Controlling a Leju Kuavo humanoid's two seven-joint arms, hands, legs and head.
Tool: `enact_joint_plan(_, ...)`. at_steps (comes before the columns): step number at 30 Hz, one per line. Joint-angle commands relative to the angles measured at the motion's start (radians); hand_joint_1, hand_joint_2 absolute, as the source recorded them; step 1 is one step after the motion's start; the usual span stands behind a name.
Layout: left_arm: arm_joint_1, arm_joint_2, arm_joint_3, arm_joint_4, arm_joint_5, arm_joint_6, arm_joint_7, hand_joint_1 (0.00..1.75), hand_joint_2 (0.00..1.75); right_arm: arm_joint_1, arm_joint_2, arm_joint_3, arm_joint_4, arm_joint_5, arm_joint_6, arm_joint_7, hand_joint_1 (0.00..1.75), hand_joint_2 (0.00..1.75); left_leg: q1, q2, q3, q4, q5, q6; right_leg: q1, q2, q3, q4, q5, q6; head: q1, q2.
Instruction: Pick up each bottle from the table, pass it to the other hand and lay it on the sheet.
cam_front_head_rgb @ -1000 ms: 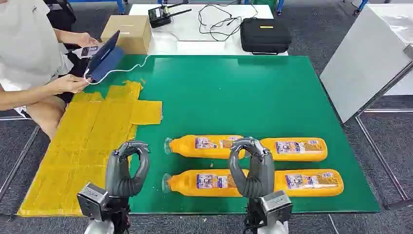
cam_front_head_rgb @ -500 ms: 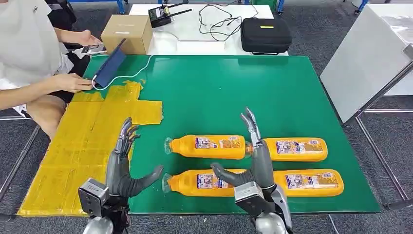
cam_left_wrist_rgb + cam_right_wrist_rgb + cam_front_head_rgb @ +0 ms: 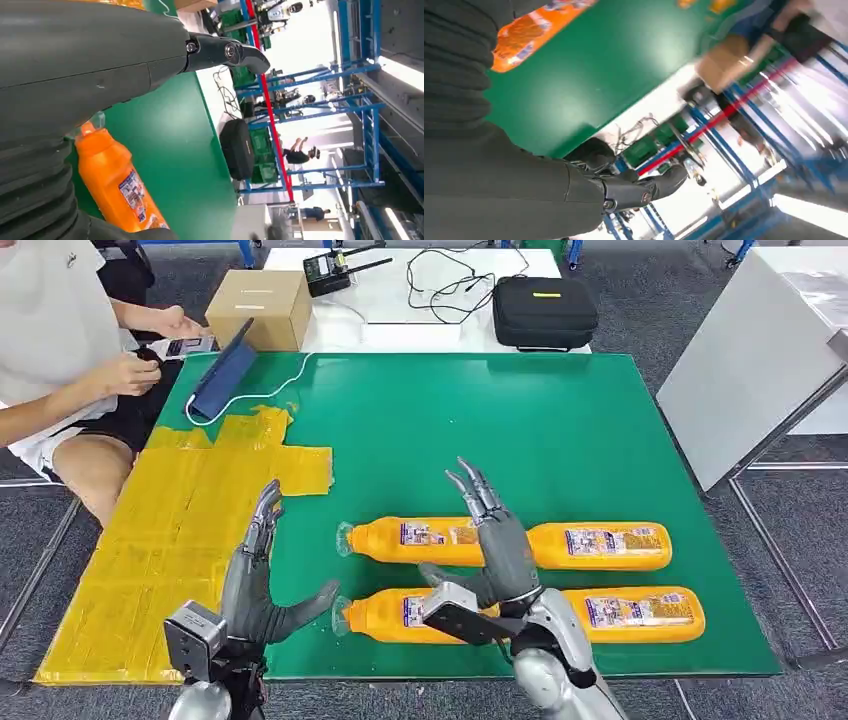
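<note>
Four orange bottles lie on their sides on the green tabletop [image 3: 560,430], in two rows of two, all to the right of the yellow sheet [image 3: 190,530], and none rests on it. The near-left bottle [image 3: 385,615] is closest to the sheet, cap end pointing toward it. The far-left bottle [image 3: 420,538] lies just beyond it, the far-right bottle [image 3: 605,545] and the near-right bottle [image 3: 640,612] farther from the sheet.

The right hand [image 3: 490,560] hangs over the two left bottles with its fingers stretched apart and holds nothing. It touches no bottle. The left hand [image 3: 262,585] stands at the sheet's edge nearest the bottles, fingers spread and thumb out toward the near-left bottle's cap, also empty.

As a judgement, the task is at its very beginning: no bottle is lifted, passed or laid down, so all four remain. The likely first step is a right-hand grasp on a left bottle.

A person [image 3: 60,350] sits beyond the sheet's far corner.
</note>
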Motion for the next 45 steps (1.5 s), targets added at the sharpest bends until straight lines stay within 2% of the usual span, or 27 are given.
enact_joint_plan(1, -0.056, -0.018, 0.016, 0.033, 0.01, -0.044, 0.031, 0.0, 1.75, -0.233, -0.015, 0.124, 0.353, 0.236, 0.041, 0.126, 0.0, 1.75, 0.001, 0.004, 0.004, 0.0, -0.001, -0.001, 0.001, 0.002, 0.004, -0.001, 0.0, 0.0, 0.0, 0.0)
enact_joint_plan(2, -0.06, -0.02, 0.014, 0.034, 0.02, -0.057, 0.037, 0.0, 1.75, -0.241, -0.007, 0.127, 0.38, 0.274, -0.005, 0.139, 0.0, 1.75, 0.001, 0.005, 0.005, 0.0, -0.001, -0.002, 0.001, 0.003, 0.005, -0.001, 0.0, 0.0, 0.0, 0.0)
enact_joint_plan(9, -0.065, -0.025, 0.009, 0.041, 0.024, -0.063, 0.038, 0.0, 1.75, -0.239, 0.005, 0.124, 0.42, 0.277, -0.011, 0.135, 0.0, 1.75, 0.0, 0.002, 0.004, 0.0, 0.0, 0.0, 0.001, 0.0, 0.004, -0.001, 0.0, 0.0, 0.0, 0.0)
enact_joint_plan(11, -0.067, -0.028, 0.006, 0.043, 0.026, -0.066, 0.038, 0.0, 1.75, -0.248, 0.008, 0.13, 0.453, 0.315, 0.0, 0.154, 0.0, 1.75, 0.0, 0.001, 0.003, 0.0, 0.0, 0.0, 0.0, -0.001, 0.004, -0.001, 0.0, 0.0, 0.0, 0.0)
enact_joint_plan(14, -0.068, -0.032, 0.001, 0.044, 0.064, -0.099, 0.047, 0.0, 1.75, -0.26, 0.019, 0.139, 0.524, 0.406, -0.06, 0.192, 0.0, 1.75, 0.0, 0.002, 0.004, 0.0, 0.0, 0.0, 0.001, 0.0, 0.005, -0.001, 0.0, 0.0, 0.0, 0.0)
enact_joint_plan(19, -0.078, -0.035, -0.019, 0.057, 0.063, -0.1, 0.047, 0.0, 1.75, -0.269, 0.035, 0.128, 0.626, 0.453, -0.089, 0.201, 0.0, 1.75, 0.001, 0.001, 0.003, 0.0, 0.0, 0.0, 0.001, -0.001, 0.004, -0.001, 0.0, 0.0, 0.0, 0.0)
enact_joint_plan(23, -0.078, -0.035, -0.019, 0.057, 0.063, -0.1, 0.047, 0.0, 1.75, -0.269, 0.035, 0.128, 0.626, 0.453, -0.089, 0.201, 0.0, 1.75, 0.001, 0.002, 0.004, 0.001, -0.001, -0.001, 0.001, -0.001, 0.006, -0.001, -0.001, 0.0, 0.0, 0.0)
enact_joint_plan(30, -0.092, -0.038, -0.029, 0.077, 0.072, -0.109, 0.05, 0.0, 1.75, -0.286, 0.056, 0.118, 0.721, 0.444, -0.059, 0.192, 0.0, 1.75, 0.0, 0.0, 0.002, 0.0, 0.001, 0.0, 0.0, -0.001, 0.003, -0.001, 0.0, 0.0, 0.0, 0.0)
enact_joint_plan(39, -0.111, -0.044, -0.041, 0.101, 0.086, -0.121, 0.06, 0.0, 1.75, -0.367, 0.088, 0.108, 0.913, 0.475, -0.027, 0.245, 0.0, 1.75, 0.0, 0.001, 0.004, 0.001, 0.0, 0.0, 0.001, -0.001, 0.004, -0.001, -0.001, 0.0, 0.0, 0.0)
enact_joint_plan(45, -0.128, -0.052, -0.048, 0.129, 0.102, -0.137, 0.07, 0.0, 1.75, -0.434, 0.111, 0.076, 0.993, 0.453, 0.047, 0.244, 0.0, 1.75, 0.0, 0.001, 0.003, 0.001, 0.0, 0.0, 0.0, -0.001, 0.003, 0.0, 0.0, 0.0, 0.0, 0.0)
